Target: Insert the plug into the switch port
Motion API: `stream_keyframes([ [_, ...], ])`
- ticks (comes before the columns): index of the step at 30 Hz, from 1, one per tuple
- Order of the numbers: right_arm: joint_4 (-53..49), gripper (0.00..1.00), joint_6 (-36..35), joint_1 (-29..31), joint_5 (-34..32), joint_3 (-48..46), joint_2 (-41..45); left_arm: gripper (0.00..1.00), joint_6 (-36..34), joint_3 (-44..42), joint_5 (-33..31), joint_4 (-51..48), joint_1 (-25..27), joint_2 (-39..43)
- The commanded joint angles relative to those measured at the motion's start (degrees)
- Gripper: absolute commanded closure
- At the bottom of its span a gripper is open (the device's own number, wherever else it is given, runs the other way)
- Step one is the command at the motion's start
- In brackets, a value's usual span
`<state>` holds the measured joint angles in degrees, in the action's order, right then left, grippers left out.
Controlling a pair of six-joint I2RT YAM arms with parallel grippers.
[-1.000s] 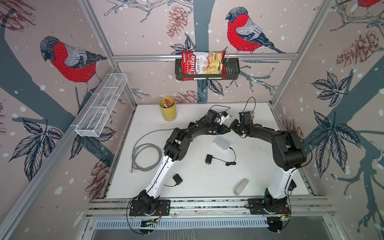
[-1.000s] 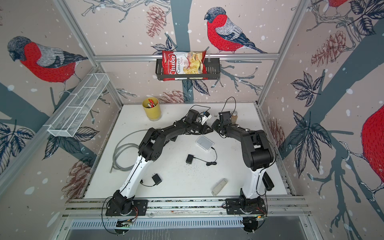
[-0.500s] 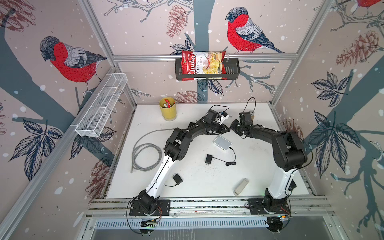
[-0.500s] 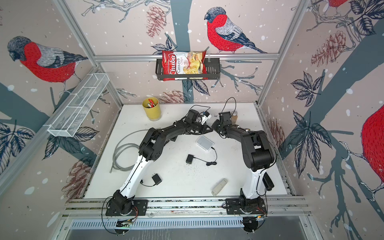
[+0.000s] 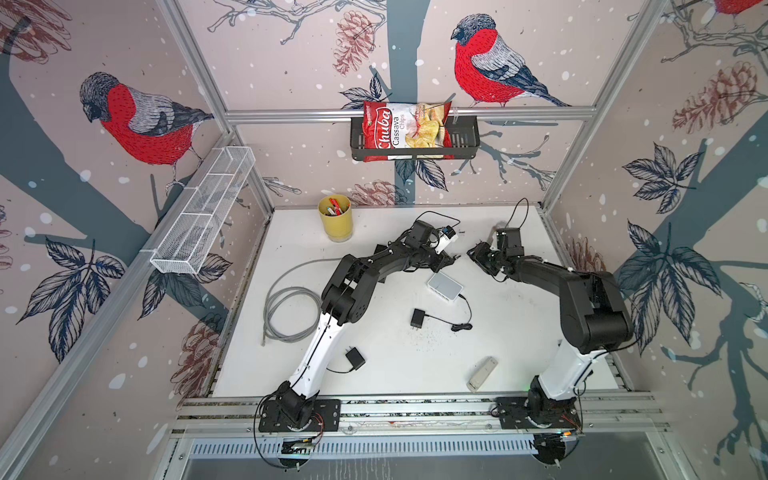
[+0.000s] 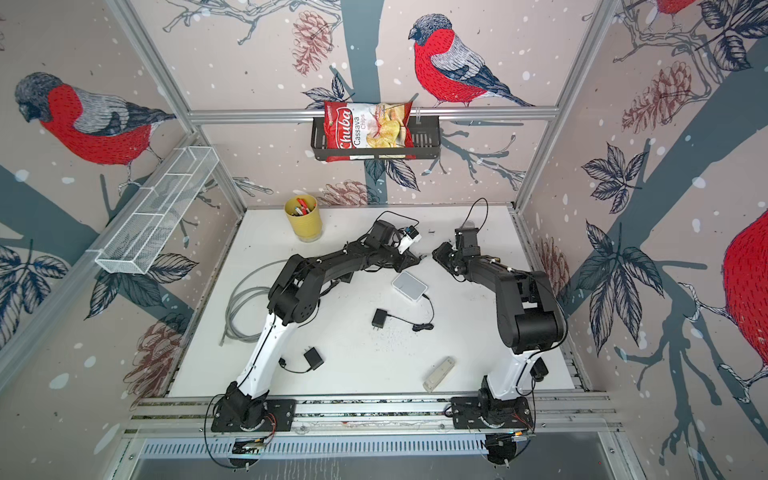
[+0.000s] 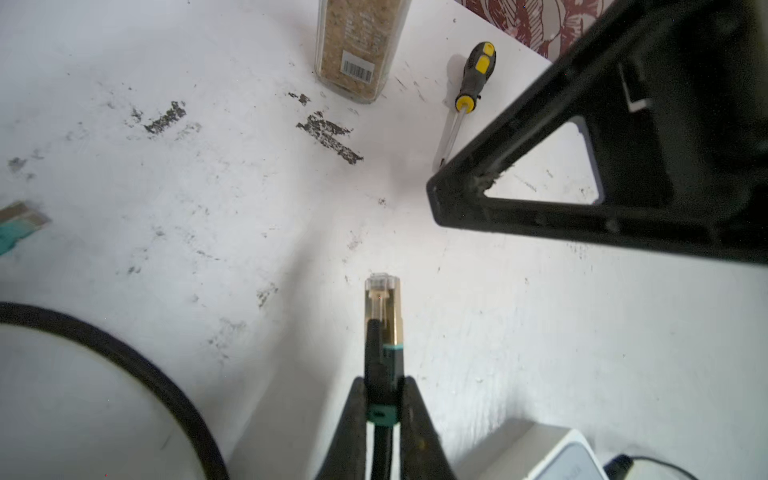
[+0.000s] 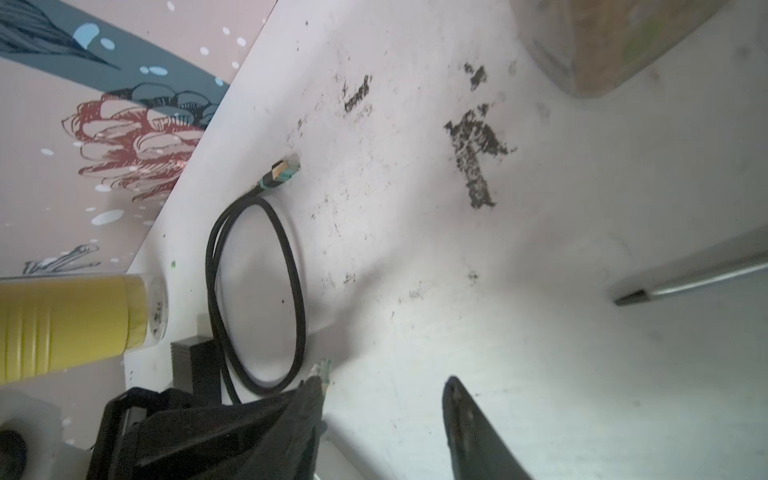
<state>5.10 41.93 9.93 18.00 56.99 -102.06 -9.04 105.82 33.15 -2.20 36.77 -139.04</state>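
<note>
My left gripper (image 7: pixel 384 386) is shut on the teal boot of the plug (image 7: pixel 382 303), a clear and gold network connector that sticks out past the fingertips above the white table. In both top views the left gripper (image 5: pixel 452 260) is at the back middle, just behind the white switch (image 5: pixel 444 286), whose corner (image 7: pixel 557 457) also shows in the left wrist view. The switch's ports are hidden from view. My right gripper (image 5: pixel 473 253) faces the left one across a small gap. It is open (image 8: pixel 382 399) with nothing between its fingers.
The black cable (image 8: pixel 253 299) loops to a second plug (image 8: pixel 282 170) lying on the table. A spice jar (image 7: pixel 357 45) and a screwdriver (image 7: pixel 469 91) sit at the back. A yellow cup (image 5: pixel 335 218), grey cable coil (image 5: pixel 286 311) and black adapters (image 5: pixel 417 318) are also on the table.
The right gripper's jaws have spread apart. The left gripper stays shut on the plug. The right arm has moved a little to the right; the left arm holds about the same place.
</note>
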Motion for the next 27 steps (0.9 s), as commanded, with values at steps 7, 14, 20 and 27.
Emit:
stream_keyframes([
  [7,16.5,0.55,4.9,-1.2,17.9,-5.4,-1.3,0.94,-11.9,-3.6,-3.1,1.5,1.3,4.0],
  [14,20.0,0.69,8.4,-1.3,19.5,-5.7,-2.9,0.94,-13.2,-3.5,-4.5,1.0,2.4,4.0],
  [20,19.4,0.84,8.4,-1.5,19.7,-6.2,-2.6,0.94,-13.0,-3.3,-5.4,1.3,2.4,3.9],
  [27,20.8,0.93,8.9,-1.5,20.3,-7.1,-2.2,0.82,-9.9,-3.3,-4.1,2.2,2.0,3.5],
])
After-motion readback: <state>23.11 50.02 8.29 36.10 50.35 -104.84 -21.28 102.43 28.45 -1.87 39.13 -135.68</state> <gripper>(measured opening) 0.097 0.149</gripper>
